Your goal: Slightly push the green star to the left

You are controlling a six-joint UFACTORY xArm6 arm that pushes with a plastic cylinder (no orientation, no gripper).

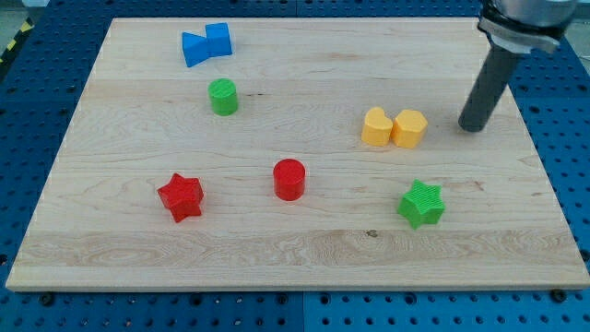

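My tip (471,128), a bare rod tool holding nothing, rests on the surface (304,249) right of the yellow blocks (395,127), above the green star (422,204).

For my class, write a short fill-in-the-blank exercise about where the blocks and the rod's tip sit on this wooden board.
1. The green star lies nearest the view's bottom-____ corner of the board.
2. My tip rests to the view's right of the two ____ blocks.
3. The red cylinder lies to the view's ____ of the red star.
4. The green cylinder sits just below the ____ blocks.

Missing words: right; yellow; right; blue
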